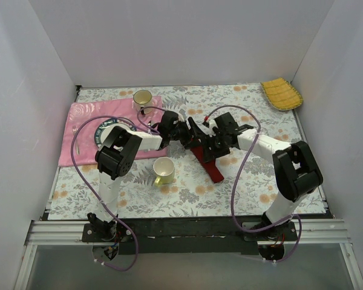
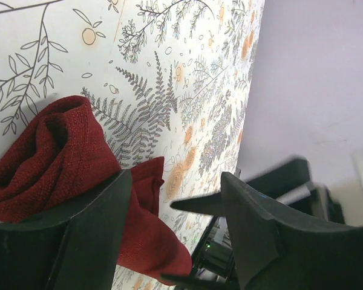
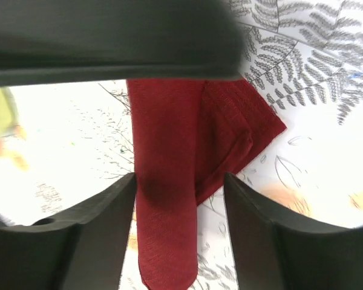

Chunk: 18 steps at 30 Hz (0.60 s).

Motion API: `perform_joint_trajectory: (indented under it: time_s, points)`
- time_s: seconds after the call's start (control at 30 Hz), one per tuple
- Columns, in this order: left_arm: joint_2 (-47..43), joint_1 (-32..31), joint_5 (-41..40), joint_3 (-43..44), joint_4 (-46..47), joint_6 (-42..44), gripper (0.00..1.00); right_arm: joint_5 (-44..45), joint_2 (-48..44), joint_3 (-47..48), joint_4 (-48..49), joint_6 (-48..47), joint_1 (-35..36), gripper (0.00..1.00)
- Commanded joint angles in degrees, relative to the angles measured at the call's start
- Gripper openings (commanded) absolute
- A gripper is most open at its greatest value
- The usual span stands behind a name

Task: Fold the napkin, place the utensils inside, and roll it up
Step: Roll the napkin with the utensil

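Note:
The dark red napkin [image 1: 210, 162] lies on the floral tablecloth as a long narrow roll, with a looser flap at its far end. In the left wrist view its bunched end [image 2: 54, 151] sits beside and partly behind my left finger. In the right wrist view the roll [image 3: 166, 181] runs between my fingers with a gap on the right side. My left gripper [image 1: 186, 133] [image 2: 175, 223] is open at the roll's far end. My right gripper [image 1: 209, 144] [image 3: 178, 232] is open, straddling the roll. Utensils are in view on the pink cloth.
A yellow-green cup [image 1: 164, 171] stands near the left of the roll. A second cup [image 1: 143, 99] and a plate [image 1: 104, 130] sit on the pink cloth [image 1: 78, 142] at left. A yellow ribbed cloth [image 1: 282, 94] lies at the back right. White walls enclose three sides.

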Motion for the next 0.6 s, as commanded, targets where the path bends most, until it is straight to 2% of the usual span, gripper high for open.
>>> perform_joint_trajectory:
  time_s: [0.0, 0.03, 0.23, 0.43, 0.57]
  points:
    - [1.2, 0.7, -2.1, 0.5, -5.1, 0.6, 0.61, 24.4, -4.9, 4.3, -7.3, -4.1, 9.1, 0.73]
    - [1.2, 0.8, -2.1, 0.9, -5.9, 0.3, 0.61, 29.0, -4.8, 4.8, -7.1, -4.1, 12.0, 0.74]
    - [1.9, 1.2, -0.5, 2.9, -8.9, -1.9, 0.61, 40.5, 0.3, 7.2, -6.9, -3.8, 19.2, 0.77]
    - [1.8, 1.4, 0.0, 3.4, -9.8, -3.0, 0.62, 43.5, 4.8, 5.3, -3.3, -3.6, 22.1, 0.76]
    - [1.3, 1.5, 0.5, 3.9, -10.5, -2.2, 0.62, 43.8, 6.5, 2.7, -1.8, -1.8, 22.2, 0.68]
